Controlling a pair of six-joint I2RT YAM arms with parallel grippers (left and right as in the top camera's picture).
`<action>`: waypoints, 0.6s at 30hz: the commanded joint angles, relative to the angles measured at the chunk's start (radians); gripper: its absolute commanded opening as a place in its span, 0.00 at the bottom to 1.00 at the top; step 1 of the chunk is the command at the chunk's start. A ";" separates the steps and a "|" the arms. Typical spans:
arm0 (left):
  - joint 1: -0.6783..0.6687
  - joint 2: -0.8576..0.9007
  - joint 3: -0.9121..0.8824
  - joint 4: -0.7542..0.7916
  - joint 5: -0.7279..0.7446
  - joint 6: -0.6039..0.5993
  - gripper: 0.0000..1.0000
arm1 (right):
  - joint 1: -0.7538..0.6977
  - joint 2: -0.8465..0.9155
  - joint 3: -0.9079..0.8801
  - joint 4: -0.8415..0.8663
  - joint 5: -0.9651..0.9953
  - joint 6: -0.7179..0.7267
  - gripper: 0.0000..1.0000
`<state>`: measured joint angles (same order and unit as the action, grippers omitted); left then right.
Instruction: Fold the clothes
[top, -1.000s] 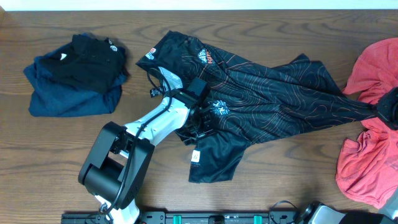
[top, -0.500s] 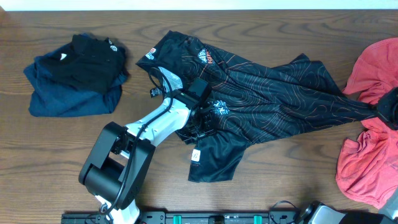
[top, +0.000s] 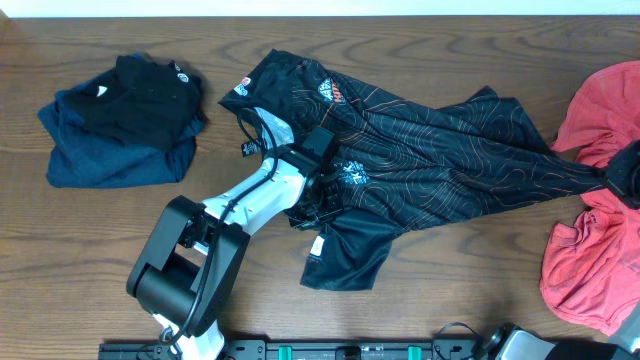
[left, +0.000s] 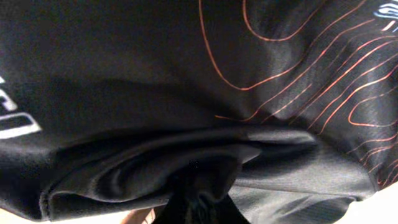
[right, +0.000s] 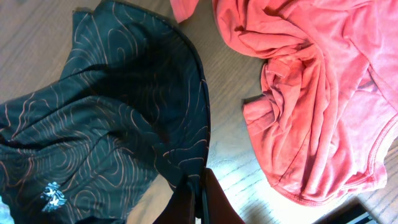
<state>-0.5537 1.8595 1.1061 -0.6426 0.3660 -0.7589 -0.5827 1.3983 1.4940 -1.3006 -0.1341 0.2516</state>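
A black jersey with thin orange contour lines lies spread and wrinkled across the middle of the table. My left gripper is down on its lower middle and shut on a bunched fold of the black fabric. At the table's right side my right gripper is shut on the jersey's far corner; the right wrist view shows the hem pinched between its fingers. A coral-red garment lies crumpled just beside that gripper, also filling the right wrist view's right half as a coral-red garment.
A folded pile of dark blue and black clothes sits at the back left. My left arm's base stands near the front edge. Bare wood table shows in front of the jersey.
My left gripper has shut on the jersey fabric, and the cloth around it has puckered slightly. The right gripper and the coral-red garment have not moved.
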 joint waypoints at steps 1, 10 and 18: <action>-0.004 0.009 -0.011 0.002 -0.013 0.002 0.06 | -0.005 -0.006 0.023 0.000 0.010 -0.014 0.01; -0.001 -0.076 -0.011 -0.003 -0.013 0.115 0.07 | -0.005 -0.006 0.023 0.000 0.011 -0.014 0.01; -0.004 -0.087 -0.011 -0.052 -0.012 0.115 0.09 | -0.005 -0.006 0.023 0.002 0.011 -0.014 0.01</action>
<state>-0.5537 1.7649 1.1053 -0.6727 0.3660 -0.6548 -0.5823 1.3983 1.4940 -1.2984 -0.1341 0.2512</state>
